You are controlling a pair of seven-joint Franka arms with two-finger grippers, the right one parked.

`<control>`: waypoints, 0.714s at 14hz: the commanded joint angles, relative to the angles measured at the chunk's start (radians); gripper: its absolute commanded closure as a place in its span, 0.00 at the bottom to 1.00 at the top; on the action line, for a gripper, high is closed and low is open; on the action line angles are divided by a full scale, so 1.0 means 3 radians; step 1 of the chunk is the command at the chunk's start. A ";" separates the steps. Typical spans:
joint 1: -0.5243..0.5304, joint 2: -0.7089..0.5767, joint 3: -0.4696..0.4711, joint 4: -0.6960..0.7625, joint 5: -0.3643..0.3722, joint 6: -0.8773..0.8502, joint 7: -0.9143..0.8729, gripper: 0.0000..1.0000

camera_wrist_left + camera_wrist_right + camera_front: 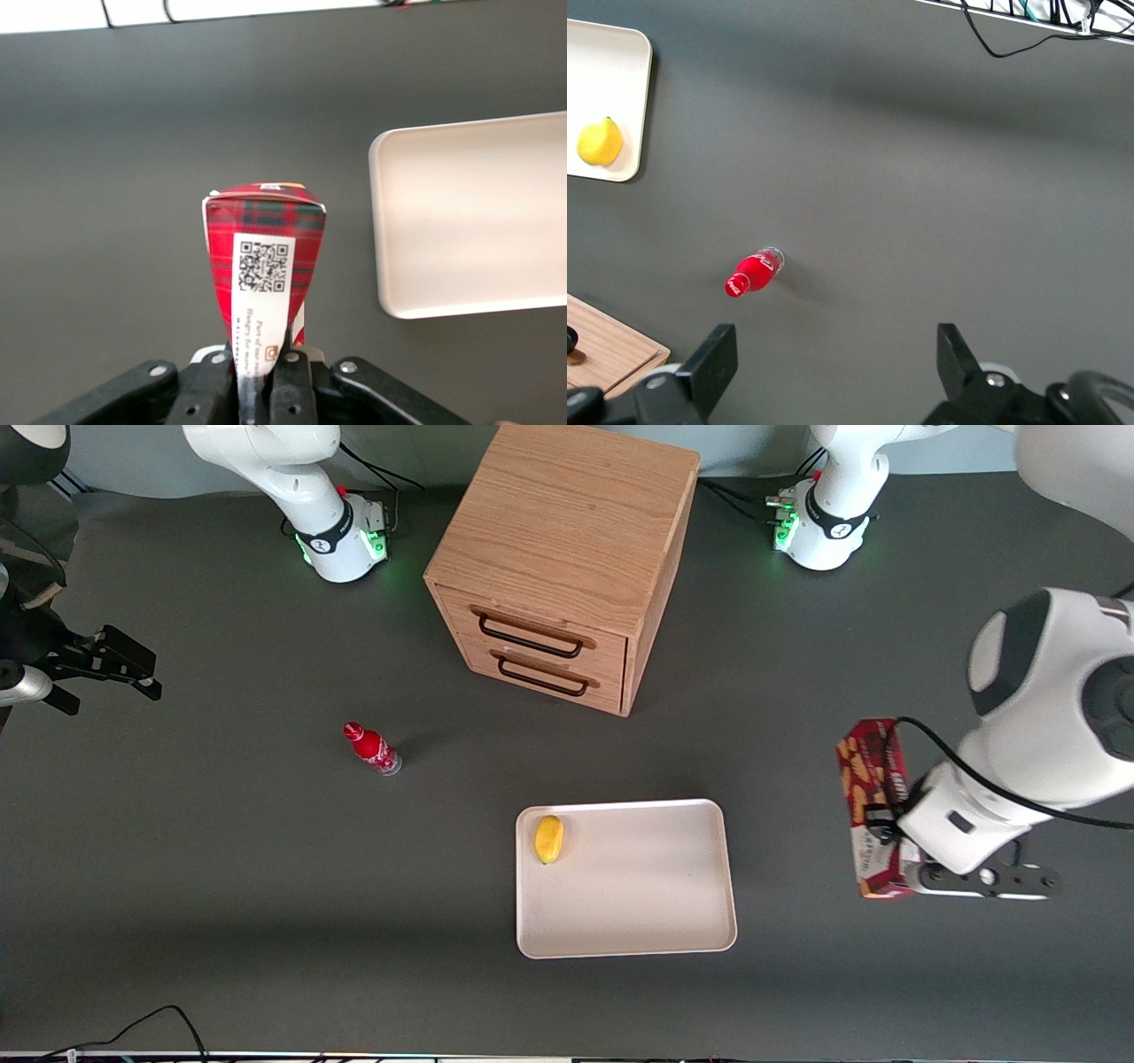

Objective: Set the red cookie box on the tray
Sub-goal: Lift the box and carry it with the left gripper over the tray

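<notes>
**Pincer clamped on the cookie box, beside the tray**

The left arm's pincer point(262, 376) has its two fingers point(292, 390) pressed against the sides of the red cookie box point(264, 266), holding it by its narrow width. From the wrist camera the box juts out away from the fingers, its tartan face and a white label with a square code turned toward the lens. From the front the pincer point(886, 825) sits over the middle of the red cookie box point(873, 779), which runs lengthwise toward and away from the front camera, at the working arm's end of the worktop point(221, 886). The box is lifted off the surface.

The tray point(638, 943) lies flat near the box but apart from it, a strip of bare dark worktop between them, toward the middle of the table. A yellow lemon-like fruit point(548, 839) rests in one corner of the tray. Farther from the front camera stands a wooden drawer cabinet point(567, 540) with two dark handles. A small red bottle point(371, 747) lies toward the parked arm's end.
</notes>
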 commanded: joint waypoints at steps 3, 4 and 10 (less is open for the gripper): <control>-0.0573 0.0341 0.0101 0.0193 0.0012 0.0336 -0.0781 1.00; -0.0629 0.0464 0.0112 0.0192 0.0027 0.0515 -0.0848 1.00; -0.0880 0.1164 0.0311 0.0182 0.0390 0.1211 -0.1150 1.00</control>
